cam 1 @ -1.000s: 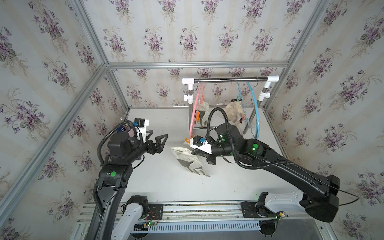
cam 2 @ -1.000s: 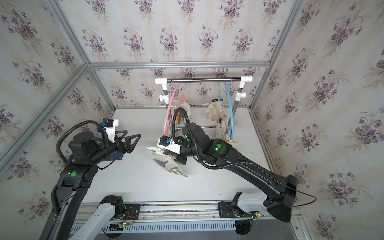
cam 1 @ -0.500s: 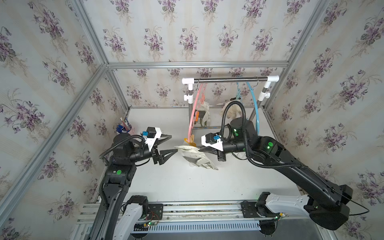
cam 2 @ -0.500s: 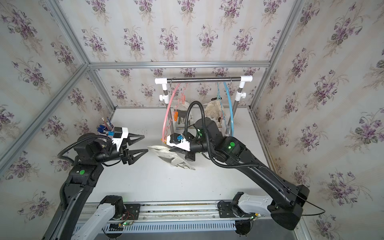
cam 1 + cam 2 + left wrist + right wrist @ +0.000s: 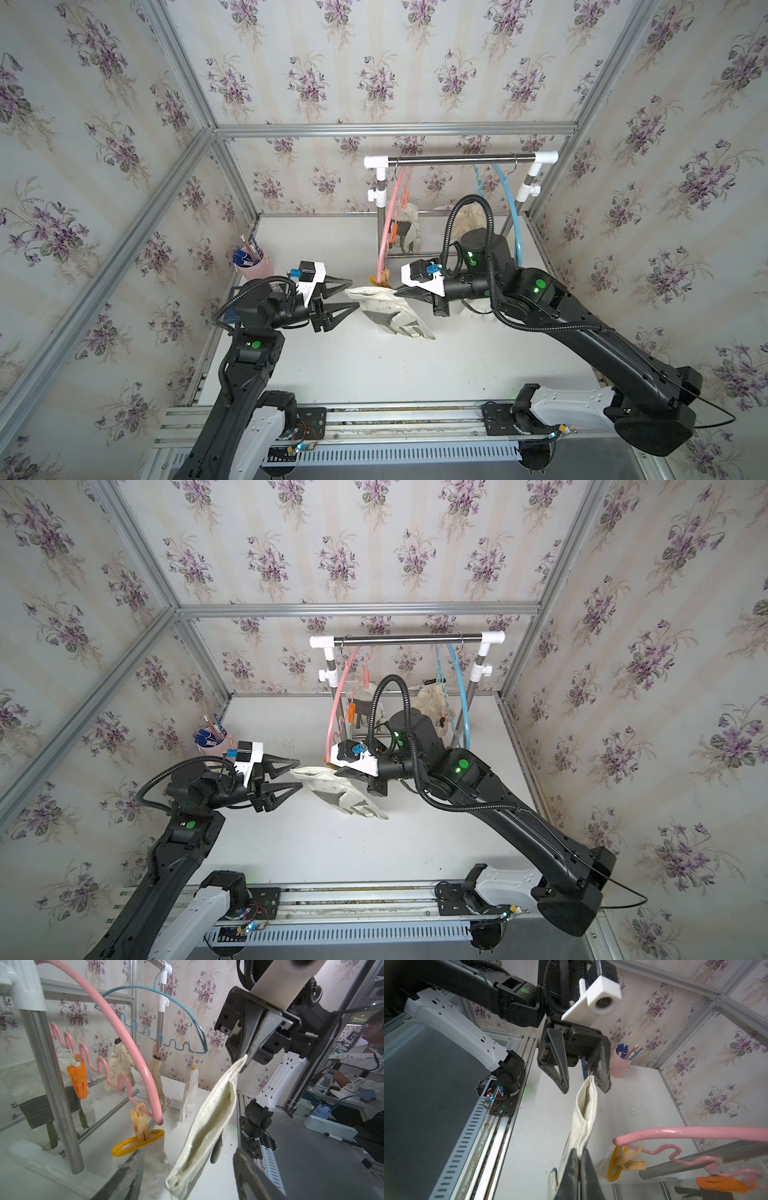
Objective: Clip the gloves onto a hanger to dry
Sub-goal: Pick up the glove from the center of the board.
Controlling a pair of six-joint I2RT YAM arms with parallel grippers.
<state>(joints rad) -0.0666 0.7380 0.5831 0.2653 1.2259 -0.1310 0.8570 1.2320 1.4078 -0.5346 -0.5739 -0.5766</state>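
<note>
An off-white canvas glove (image 5: 390, 311) (image 5: 332, 789) with grey patches hangs in the air over the table, cuff uppermost. My right gripper (image 5: 399, 293) (image 5: 579, 1153) is shut on one end of that cuff. My left gripper (image 5: 353, 296) (image 5: 187, 1178) is open, and its fingers straddle the cuff's other end (image 5: 176, 1180) with gaps on both sides. Just behind hangs the pink hanger (image 5: 384, 232) (image 5: 124, 1028). It carries a canvas glove (image 5: 409, 228) on an orange clip and a white knitted glove (image 5: 153, 1151) with a yellow cuff. Beige knitted gloves (image 5: 120, 1066) hang from the blue hanger (image 5: 158, 995).
Both hangers hang from a steel rack bar (image 5: 457, 158) at the back of the white table (image 5: 374, 374). The rack's post (image 5: 52, 1084) and base stand close behind the pink hanger. A pink cup of pens (image 5: 253, 264) stands at the back left.
My left gripper has swung right to the glove's free cuff end and its jaws have narrowed. The right gripper has lifted the glove.
</note>
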